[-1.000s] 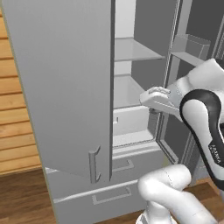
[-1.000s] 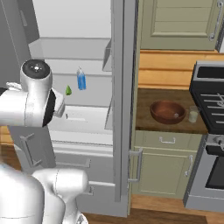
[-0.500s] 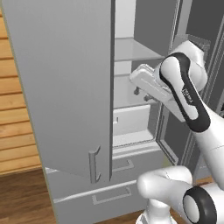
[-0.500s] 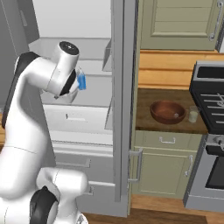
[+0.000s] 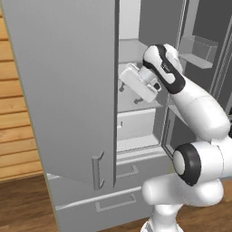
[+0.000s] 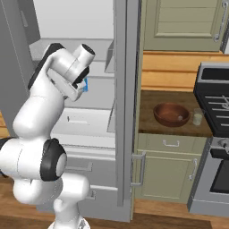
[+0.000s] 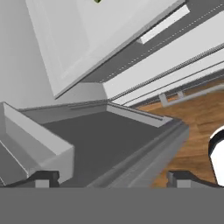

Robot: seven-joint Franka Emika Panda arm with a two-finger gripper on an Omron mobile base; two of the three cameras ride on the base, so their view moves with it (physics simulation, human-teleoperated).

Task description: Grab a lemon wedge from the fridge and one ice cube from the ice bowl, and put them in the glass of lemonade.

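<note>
A sliver of the yellow-green lemon wedge (image 7: pixel 97 1) peeks in at the top edge of the hand view, resting on a pale shelf inside the open fridge (image 5: pixel 68 90). The gripper (image 7: pixel 109 177) is in front of the fridge cavity, its fingers spread wide with nothing between them. A blue-and-white bottle (image 6: pixel 85 85) stands just behind the wrist. On the counter to the right, the wooden ice bowl (image 6: pixel 171 114) sits beside the glass of lemonade (image 6: pixel 197 116).
</note>
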